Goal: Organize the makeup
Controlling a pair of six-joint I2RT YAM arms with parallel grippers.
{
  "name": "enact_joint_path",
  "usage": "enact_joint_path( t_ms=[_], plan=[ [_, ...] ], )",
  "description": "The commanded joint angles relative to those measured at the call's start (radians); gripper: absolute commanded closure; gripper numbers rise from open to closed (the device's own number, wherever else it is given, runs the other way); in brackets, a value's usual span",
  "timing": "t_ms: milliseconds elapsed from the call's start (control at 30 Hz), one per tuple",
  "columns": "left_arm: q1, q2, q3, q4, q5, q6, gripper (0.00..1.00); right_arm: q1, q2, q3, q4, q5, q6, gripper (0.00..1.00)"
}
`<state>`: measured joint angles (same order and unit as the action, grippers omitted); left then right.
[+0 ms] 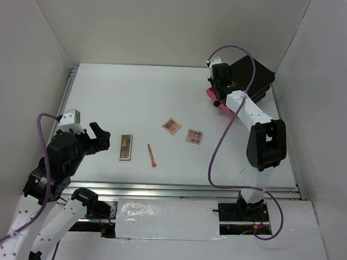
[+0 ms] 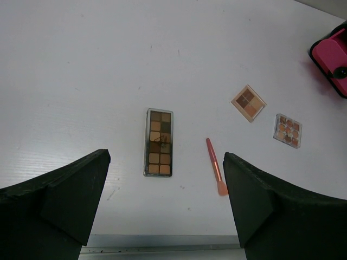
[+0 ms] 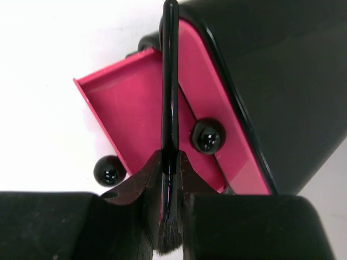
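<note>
Four pieces of makeup lie on the white table [image 1: 106,92]. A long brown eyeshadow palette [image 1: 125,147] sits with a thin orange brush [image 1: 152,155] just beside it. A tan square palette [image 1: 172,126] and a dotted square palette [image 1: 194,136] lie nearer the middle.

A fifth piece, a black makeup brush [image 3: 169,81], is pinched by the right gripper [image 3: 169,168] just above its bristles. Its handle reaches over the open pink drawer [image 3: 124,108] of the black box [image 3: 282,81].

The left gripper [image 1: 103,137] hovers spread wide and holds nothing, with the long palette ahead of it.

The black brush looks light and stiff. Its glossy, narrow handle could pivot or slip in the pinch, and the soft bristles should not be crushed. The palettes look rigid, light and flat against the table, so each is best taken across its narrow width by the edges. Their pressed powder would likely crack if dropped. The orange brush may roll, so mid-shaft seems the safest hold.
</note>
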<state>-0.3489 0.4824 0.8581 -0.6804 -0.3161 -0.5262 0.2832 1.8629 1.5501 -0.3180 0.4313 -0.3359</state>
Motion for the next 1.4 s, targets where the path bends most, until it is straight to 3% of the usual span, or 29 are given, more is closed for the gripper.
enact_joint_path(
  t_ms=[0,700,1367],
  plan=[
    [-0.004,-0.004,0.001,0.033,0.011,0.011,0.01,-0.006,-0.054,-0.007,0.100,-0.028,-0.072,1.00],
    [-0.004,-0.008,0.001,0.036,0.020,0.014,0.01,-0.027,-0.091,-0.231,0.356,-0.046,-0.160,1.00],
    [-0.004,-0.016,0.001,0.038,0.018,0.014,0.01,-0.033,-0.048,-0.202,0.217,-0.006,-0.029,1.00]
  ],
)
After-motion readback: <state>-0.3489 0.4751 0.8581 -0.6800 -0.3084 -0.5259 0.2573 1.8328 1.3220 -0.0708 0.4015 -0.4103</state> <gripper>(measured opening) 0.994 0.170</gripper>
